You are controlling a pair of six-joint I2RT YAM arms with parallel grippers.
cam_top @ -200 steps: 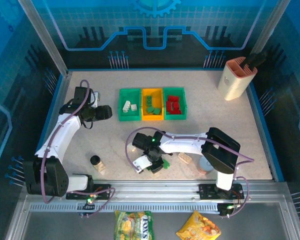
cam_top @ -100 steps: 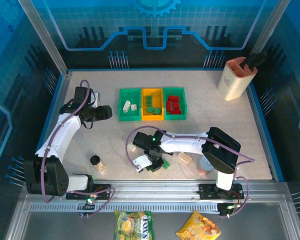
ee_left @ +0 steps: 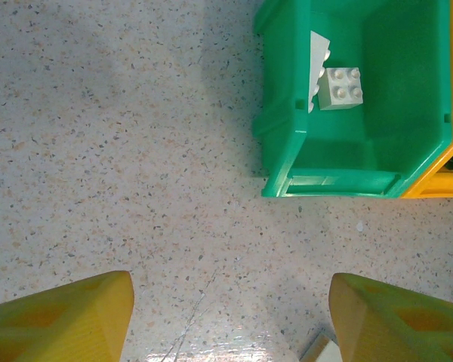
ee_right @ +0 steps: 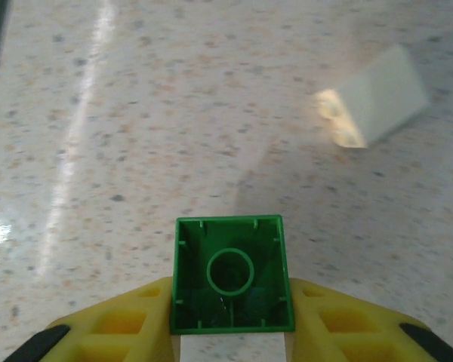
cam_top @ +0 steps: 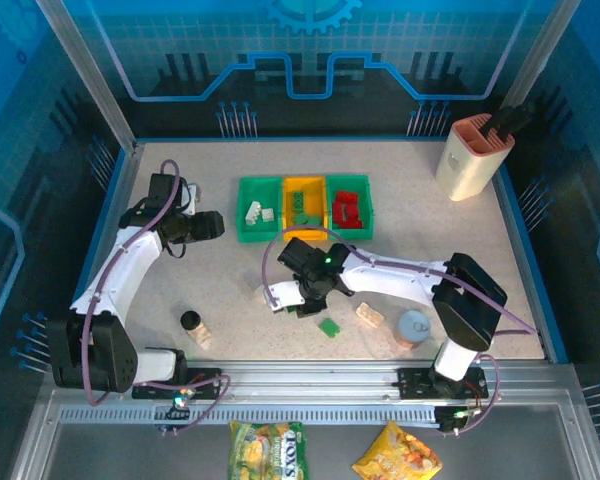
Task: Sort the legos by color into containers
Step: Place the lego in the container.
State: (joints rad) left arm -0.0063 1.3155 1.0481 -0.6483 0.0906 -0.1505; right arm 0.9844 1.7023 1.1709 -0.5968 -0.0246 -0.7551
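Observation:
Three bins stand in a row: a left green bin (cam_top: 242,212) with cream legos (ee_left: 338,87), an orange bin (cam_top: 304,232) with green legos, and a right green bin (cam_top: 368,208) with red legos (cam_top: 346,210). My right gripper (cam_top: 302,300) is shut on a green lego (ee_right: 228,283), whose hollow underside faces the wrist camera above the table. Another green lego (cam_top: 329,326) and a cream lego (cam_top: 369,315) lie on the table; the cream lego (ee_right: 374,98) sits to the left, by my right gripper. My left gripper (cam_top: 212,225) hangs open beside the left green bin (ee_left: 287,143), with nothing between its fingers (ee_left: 68,317).
A black-lidded jar (cam_top: 191,322) stands near the left arm's base. A tin can (cam_top: 414,327) sits by the right arm's base. The beige-and-pink holder (cam_top: 472,155) is at the back right. Two snack bags (cam_top: 267,450) lie below the table's front rail.
My right gripper has risen and moved from near the front edge toward the bins with the green lego in it, uncovering a second green lego on the table. The left arm is still.

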